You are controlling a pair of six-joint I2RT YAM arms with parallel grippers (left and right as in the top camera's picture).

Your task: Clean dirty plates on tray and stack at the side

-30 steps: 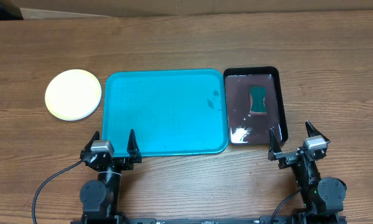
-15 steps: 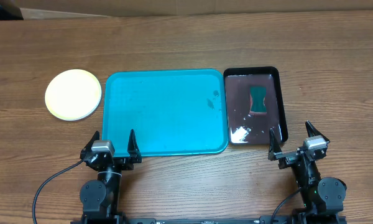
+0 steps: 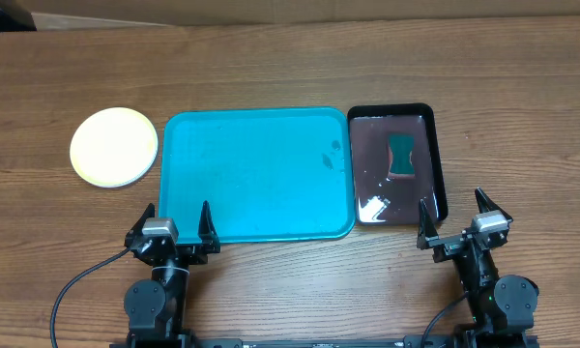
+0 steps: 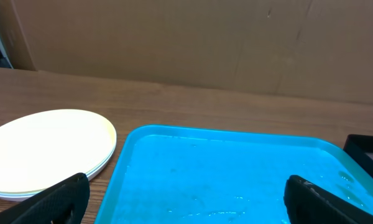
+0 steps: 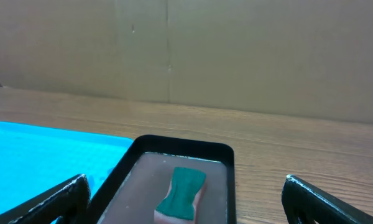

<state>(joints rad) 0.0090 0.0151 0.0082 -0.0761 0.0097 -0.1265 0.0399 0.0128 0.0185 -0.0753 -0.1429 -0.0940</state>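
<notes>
**Plates [image 3: 114, 146] stacked left of the bare tray [image 3: 256, 174]**

Both your left gripper [image 3: 178, 217] and right gripper [image 3: 452, 211] stand spread wide, holding nothing, at the near edge of the table [image 3: 290, 68]. Sweep the left arm low to the left carelessly and you could shove the tray into the stack, toppling it.

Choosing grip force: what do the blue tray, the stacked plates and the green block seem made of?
Blue tray: glossy plastic, probably; highlights on its surface. Stacked plates: smooth pale plastic, likely; thin even rims. Green block: matte sponge, apparently.
</notes>
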